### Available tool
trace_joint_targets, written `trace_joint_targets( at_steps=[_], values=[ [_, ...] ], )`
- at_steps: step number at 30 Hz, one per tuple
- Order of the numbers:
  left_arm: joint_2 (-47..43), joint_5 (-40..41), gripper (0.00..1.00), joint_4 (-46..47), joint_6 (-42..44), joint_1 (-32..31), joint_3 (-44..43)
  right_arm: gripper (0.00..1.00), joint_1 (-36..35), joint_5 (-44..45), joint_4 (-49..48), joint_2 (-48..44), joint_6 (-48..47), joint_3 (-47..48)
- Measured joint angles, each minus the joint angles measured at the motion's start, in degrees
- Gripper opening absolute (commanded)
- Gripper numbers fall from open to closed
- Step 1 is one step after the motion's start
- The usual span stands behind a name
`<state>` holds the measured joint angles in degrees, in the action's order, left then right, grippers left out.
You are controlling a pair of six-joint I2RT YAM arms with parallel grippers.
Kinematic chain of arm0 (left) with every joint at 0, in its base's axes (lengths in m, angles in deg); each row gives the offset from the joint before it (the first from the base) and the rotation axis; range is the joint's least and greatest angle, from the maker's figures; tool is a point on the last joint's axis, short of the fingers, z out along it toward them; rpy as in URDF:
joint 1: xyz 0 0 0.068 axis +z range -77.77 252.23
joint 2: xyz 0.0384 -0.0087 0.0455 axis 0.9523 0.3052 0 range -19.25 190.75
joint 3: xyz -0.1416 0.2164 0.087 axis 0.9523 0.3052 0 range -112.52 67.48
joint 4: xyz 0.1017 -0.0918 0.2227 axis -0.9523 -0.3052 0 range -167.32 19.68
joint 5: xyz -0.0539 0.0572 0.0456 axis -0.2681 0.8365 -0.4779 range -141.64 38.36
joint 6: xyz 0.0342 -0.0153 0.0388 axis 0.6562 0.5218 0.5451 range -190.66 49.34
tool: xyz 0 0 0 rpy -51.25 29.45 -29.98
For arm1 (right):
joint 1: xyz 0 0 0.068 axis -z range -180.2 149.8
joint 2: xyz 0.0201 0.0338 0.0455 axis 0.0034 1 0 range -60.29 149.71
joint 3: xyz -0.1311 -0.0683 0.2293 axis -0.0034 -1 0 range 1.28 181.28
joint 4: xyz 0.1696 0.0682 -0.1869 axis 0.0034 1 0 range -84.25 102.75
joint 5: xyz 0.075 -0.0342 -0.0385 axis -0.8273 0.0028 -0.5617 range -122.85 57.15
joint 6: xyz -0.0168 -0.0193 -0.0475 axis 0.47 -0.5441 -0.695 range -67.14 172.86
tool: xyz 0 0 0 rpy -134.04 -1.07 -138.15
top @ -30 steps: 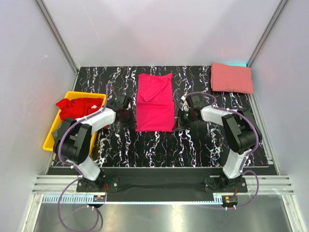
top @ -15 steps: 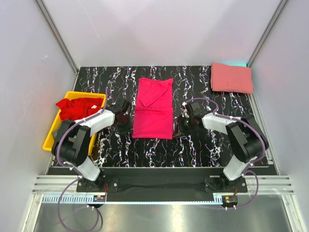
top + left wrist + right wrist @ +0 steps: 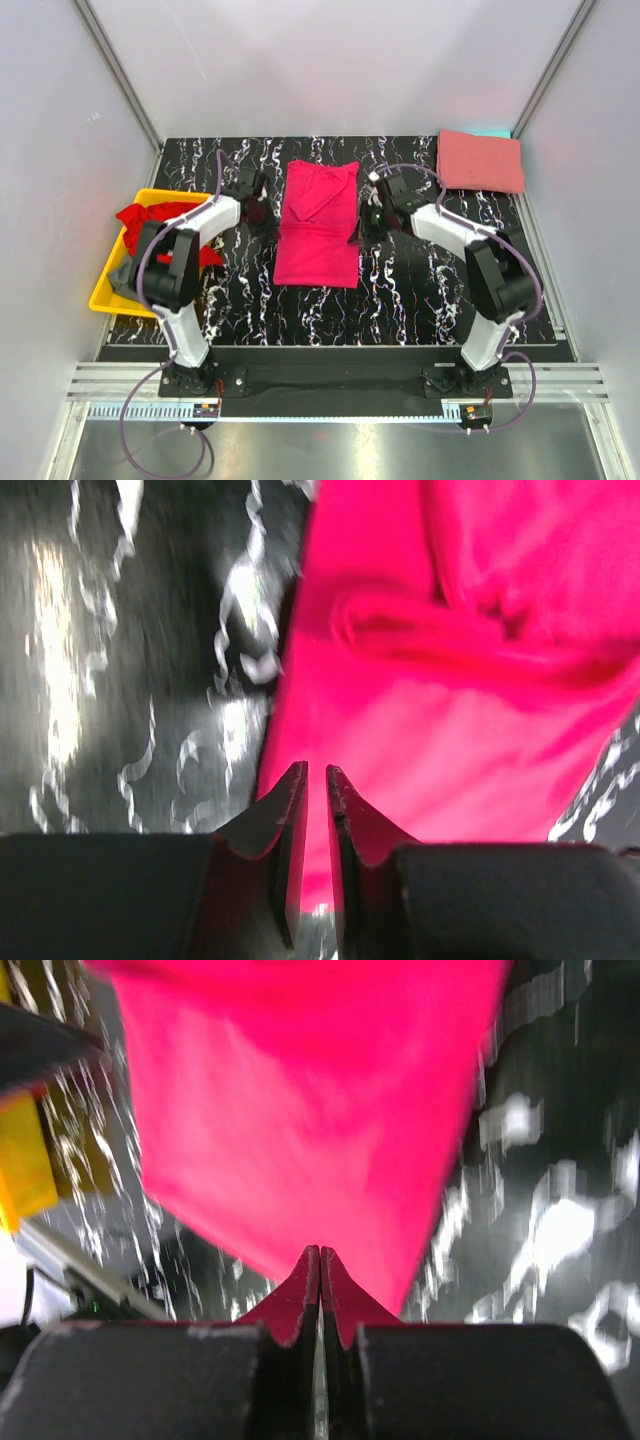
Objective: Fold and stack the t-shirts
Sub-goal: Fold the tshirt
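The magenta t-shirt (image 3: 318,225) lies flat and partly folded in the middle of the black marbled table, with a crease across it. My left gripper (image 3: 262,208) sits at its left edge. In the left wrist view (image 3: 315,770) the jaws are almost together with only a thin slit and nothing between them, over the magenta cloth (image 3: 450,710). My right gripper (image 3: 362,218) is at the shirt's right edge, shut and empty (image 3: 320,1250) above the magenta cloth (image 3: 300,1110). The salmon t-shirt (image 3: 480,161) lies folded at the back right. The red t-shirt (image 3: 158,222) and some grey cloth (image 3: 125,275) are in the bin.
The yellow plastic bin (image 3: 103,290) stands at the table's left edge and also shows in the right wrist view (image 3: 20,1160). Grey walls enclose the table at the back and sides.
The magenta shirt slid a little toward the near edge. Both grippers then moved away from me along the shirt's sides, from near its lower corners to about its middle.
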<state>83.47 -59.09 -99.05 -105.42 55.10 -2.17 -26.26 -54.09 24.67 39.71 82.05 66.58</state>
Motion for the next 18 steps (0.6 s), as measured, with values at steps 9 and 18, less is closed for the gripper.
trace_joint_targets(
  at_steps=[9, 18],
  values=[
    [10.2, -6.6, 0.19, 2.5, 0.4, 3.5, -9.6, 0.07, 4.2, 0.6, -0.7, 14.5, -2.4, 12.9],
    [17.8, -7.5, 0.21, 2.9, 0.3, 4.1, -17.4, 0.06, 6.8, 1.1, 0.3, 20.2, -3.8, 19.3]
  ],
)
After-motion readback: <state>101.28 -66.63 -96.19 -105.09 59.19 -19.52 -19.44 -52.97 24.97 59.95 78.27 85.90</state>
